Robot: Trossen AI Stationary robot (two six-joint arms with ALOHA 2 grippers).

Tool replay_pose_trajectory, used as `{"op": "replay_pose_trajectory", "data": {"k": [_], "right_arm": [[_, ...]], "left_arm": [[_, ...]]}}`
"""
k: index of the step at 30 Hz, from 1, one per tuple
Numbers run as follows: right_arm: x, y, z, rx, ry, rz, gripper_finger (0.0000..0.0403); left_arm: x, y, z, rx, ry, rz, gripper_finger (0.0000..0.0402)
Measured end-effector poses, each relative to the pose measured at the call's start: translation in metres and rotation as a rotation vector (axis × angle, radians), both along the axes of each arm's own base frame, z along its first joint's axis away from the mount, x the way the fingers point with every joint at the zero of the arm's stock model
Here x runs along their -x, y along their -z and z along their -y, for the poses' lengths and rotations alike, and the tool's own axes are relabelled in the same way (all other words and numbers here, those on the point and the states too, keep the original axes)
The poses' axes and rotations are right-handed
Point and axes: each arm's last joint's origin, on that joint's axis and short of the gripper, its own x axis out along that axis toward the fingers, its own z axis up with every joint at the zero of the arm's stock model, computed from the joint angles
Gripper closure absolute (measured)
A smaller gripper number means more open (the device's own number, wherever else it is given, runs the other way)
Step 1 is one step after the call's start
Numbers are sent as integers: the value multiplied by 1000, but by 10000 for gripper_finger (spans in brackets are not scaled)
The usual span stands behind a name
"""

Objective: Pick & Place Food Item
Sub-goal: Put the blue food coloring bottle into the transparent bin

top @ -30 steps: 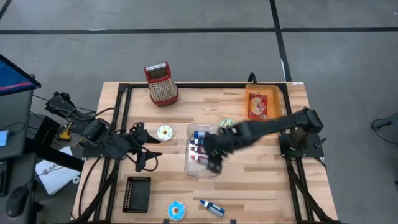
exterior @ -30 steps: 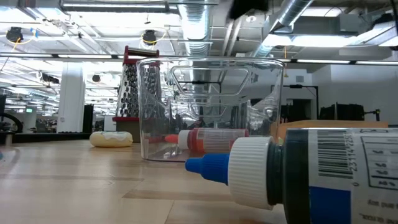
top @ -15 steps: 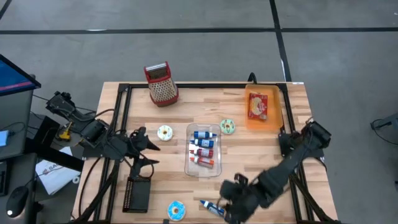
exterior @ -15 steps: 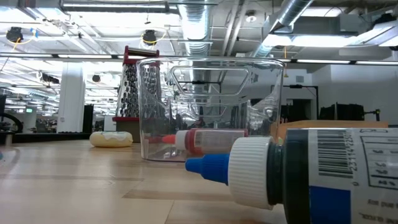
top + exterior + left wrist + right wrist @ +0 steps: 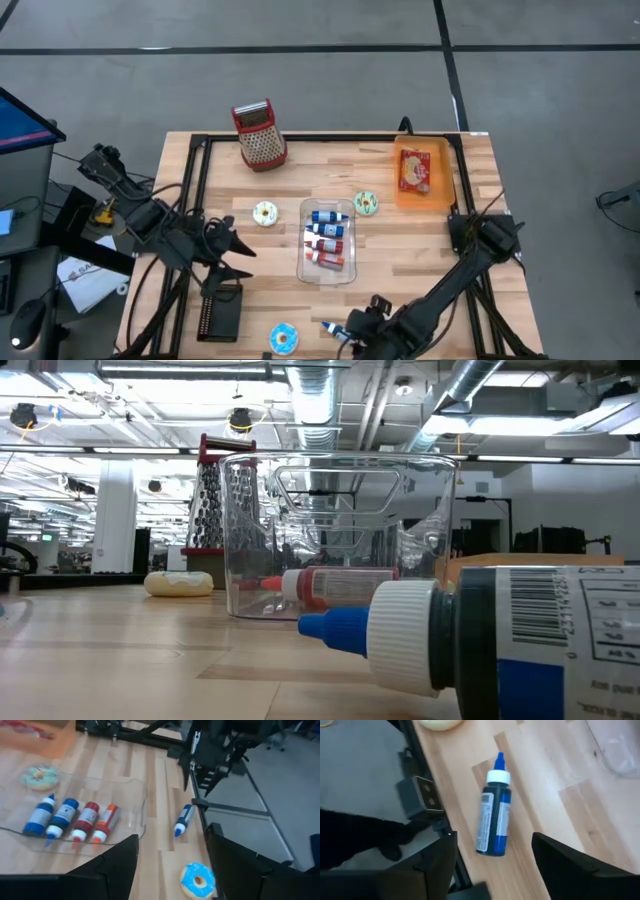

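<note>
A blue-capped bottle (image 5: 495,820) lies on its side near the table's front edge, also visible in the high view (image 5: 333,330) and close up in the low view (image 5: 520,635). My right gripper (image 5: 493,851) hovers open just above it, one finger on either side, touching nothing. A clear container (image 5: 327,250) at mid-table holds several bottles lying flat. A blue donut (image 5: 284,338) rests left of the loose bottle. My left gripper (image 5: 245,262) stays open above the table's left part, pointing toward the container (image 5: 75,815).
A red-topped grater (image 5: 258,135) stands at the far edge. An orange tray (image 5: 441,165) with a red packet sits far right. A white donut (image 5: 264,213) and a green donut (image 5: 366,204) flank the container. A black block (image 5: 221,312) lies near left.
My right gripper has swung from above the clear container toward the table's near edge and gone down, ending over the loose blue bottle. My left gripper has turned a little toward the near edge. The bottles and donuts have stayed where they were.
</note>
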Motion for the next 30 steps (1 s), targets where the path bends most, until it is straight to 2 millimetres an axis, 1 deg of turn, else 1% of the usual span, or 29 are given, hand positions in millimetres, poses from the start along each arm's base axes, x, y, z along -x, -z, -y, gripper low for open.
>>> {"op": "replay_pose_trajectory", "data": {"k": [3,8,12,18,23,27,30], "right_arm": [[-4,13,-6,-12,23,4,148],[-8,43,-16,11,22,-27,147],[-12,57,-17,32,8,-49,147],[-19,69,-11,81,-18,-61,147],[-26,91,-11,81,-27,-88,147],[-28,95,-12,77,-24,-92,148],[-28,94,-10,74,-2,-103,154]], "left_arm": [[1,-2,5,42,9,19,165],[4,-2,9,39,36,16,165],[4,-2,9,38,32,17,165],[4,-2,9,36,29,18,165],[4,-2,9,36,28,17,165],[4,-2,9,36,29,17,165],[4,-2,9,35,29,16,165]]}}
